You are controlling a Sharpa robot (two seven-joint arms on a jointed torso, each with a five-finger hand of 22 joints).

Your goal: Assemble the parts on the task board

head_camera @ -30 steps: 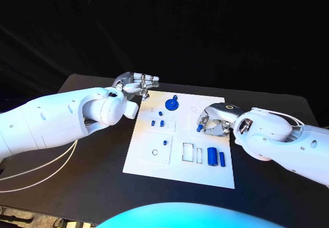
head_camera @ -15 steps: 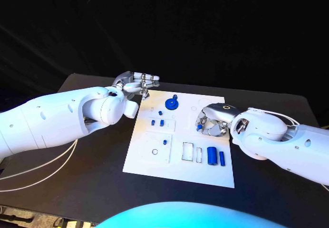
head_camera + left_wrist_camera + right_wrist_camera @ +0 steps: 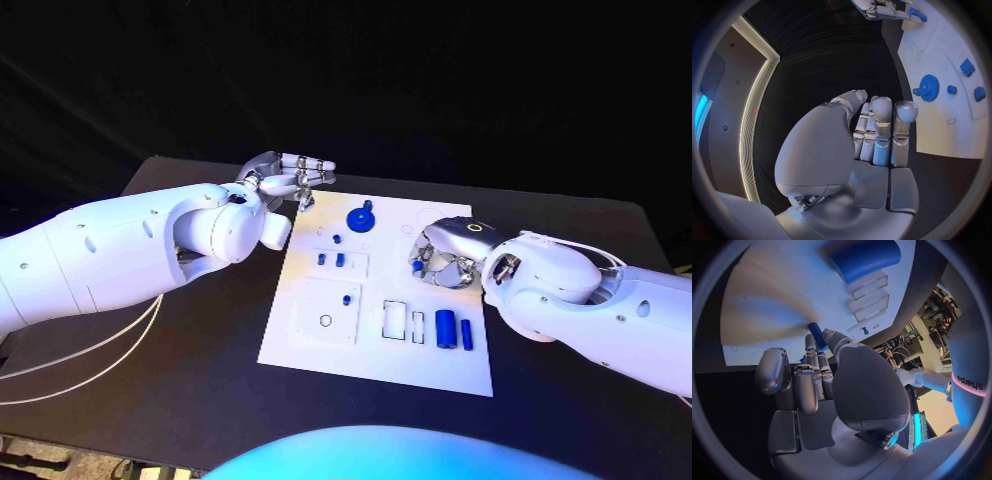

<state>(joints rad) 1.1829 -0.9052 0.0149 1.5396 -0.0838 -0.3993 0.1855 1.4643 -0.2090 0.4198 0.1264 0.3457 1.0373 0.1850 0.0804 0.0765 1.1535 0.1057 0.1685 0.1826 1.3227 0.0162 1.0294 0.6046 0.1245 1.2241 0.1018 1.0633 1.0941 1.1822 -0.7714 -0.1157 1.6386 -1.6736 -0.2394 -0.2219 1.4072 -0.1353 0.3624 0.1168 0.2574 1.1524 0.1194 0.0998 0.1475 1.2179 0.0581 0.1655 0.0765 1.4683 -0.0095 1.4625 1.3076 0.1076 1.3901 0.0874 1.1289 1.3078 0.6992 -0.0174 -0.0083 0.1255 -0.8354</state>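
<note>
The white task board (image 3: 378,352) lies mid-table. My right hand (image 3: 444,258) hovers over its right edge and pinches a small blue peg (image 3: 418,267); the right wrist view shows that peg (image 3: 817,336) between thumb and fingertips above the board (image 3: 767,305). My left hand (image 3: 289,176) hangs by the board's far left corner, fingers held out fairly straight with nothing in them; the left wrist view shows its fingers (image 3: 879,132) held close together. On the board sit a blue gear (image 3: 361,218), a thick blue cylinder (image 3: 446,328), a thin rod (image 3: 466,334) and several small pieces (image 3: 340,260).
Rectangular recesses (image 3: 394,318) lie beside the cylinder, and a raised plate with a round hole (image 3: 326,321) is near the board's left side. Black tabletop (image 3: 188,350) surrounds the board. White cables (image 3: 87,355) trail off the table's left edge.
My right hand has crept slightly left and farther over the board, still holding the peg. The left hand has stayed put.
</note>
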